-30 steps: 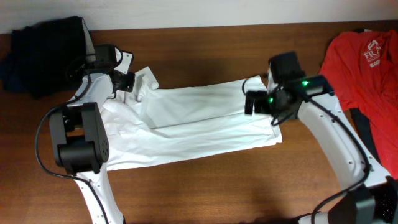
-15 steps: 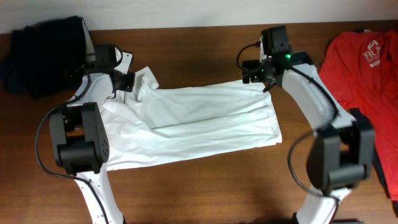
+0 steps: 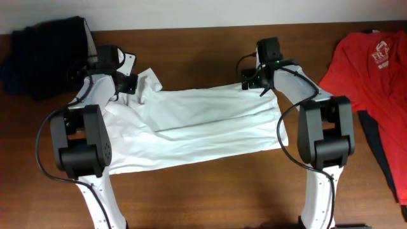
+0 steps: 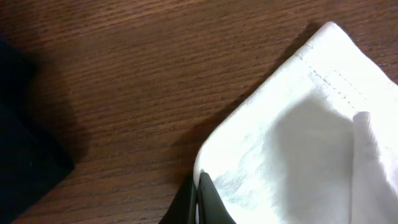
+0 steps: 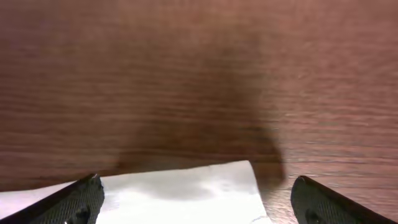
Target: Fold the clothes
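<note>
Shirt (image 3: 210, 124) (seemingly in left end effector (image 4: 198, 185))

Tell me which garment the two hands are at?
The white shirt, spread flat mid-table: left hand pinching one far corner, right hand open at the other. The red shirt and dark garment lie aside.

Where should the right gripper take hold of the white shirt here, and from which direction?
Grip the far right corner of the white shirt. It lies flat on the table as a thin free point between the open fingers of the right gripper. It is probably best to come straight down from above and pinch across the far edge, where bare wood lies beyond it.
</note>
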You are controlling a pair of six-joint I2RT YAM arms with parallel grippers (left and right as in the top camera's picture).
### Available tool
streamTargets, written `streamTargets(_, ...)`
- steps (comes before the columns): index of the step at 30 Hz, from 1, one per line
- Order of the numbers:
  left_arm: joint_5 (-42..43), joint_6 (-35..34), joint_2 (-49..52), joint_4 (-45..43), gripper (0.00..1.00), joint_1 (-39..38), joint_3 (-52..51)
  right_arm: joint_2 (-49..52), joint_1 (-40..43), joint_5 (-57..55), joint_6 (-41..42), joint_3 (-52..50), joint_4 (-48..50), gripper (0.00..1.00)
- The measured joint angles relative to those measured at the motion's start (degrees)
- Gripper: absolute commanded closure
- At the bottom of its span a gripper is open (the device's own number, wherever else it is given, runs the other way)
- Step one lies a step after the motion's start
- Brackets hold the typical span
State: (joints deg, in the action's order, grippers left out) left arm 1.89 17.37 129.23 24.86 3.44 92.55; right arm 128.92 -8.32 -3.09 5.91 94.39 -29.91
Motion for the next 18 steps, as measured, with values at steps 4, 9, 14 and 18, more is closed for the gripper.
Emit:
streamTargets(4,0.00,0.00,0.00,0.13,1.00,0.00,0.04,0.57,0.00,0.55,0.22,0.28,0.31,0.43)
streamTargets(9,0.00,-0.24,0.00,0.15,1.00,0.00,0.04,0.59,-0.02,0.15,0.37,0.33,0.26,0.74)
streamTargets(14,0.50,-2.29,-1.07,3.96,1.00,0.00,0.02,0.59,0.02,-1.20,0.46,0.44,-0.46,0.87)
streamTargets(18,2.67,-3.26,-4.11,9.81,1.00,0.07,-0.68,0.59,1.64,-0.94,2.73,0.98,-2.54,0.96)
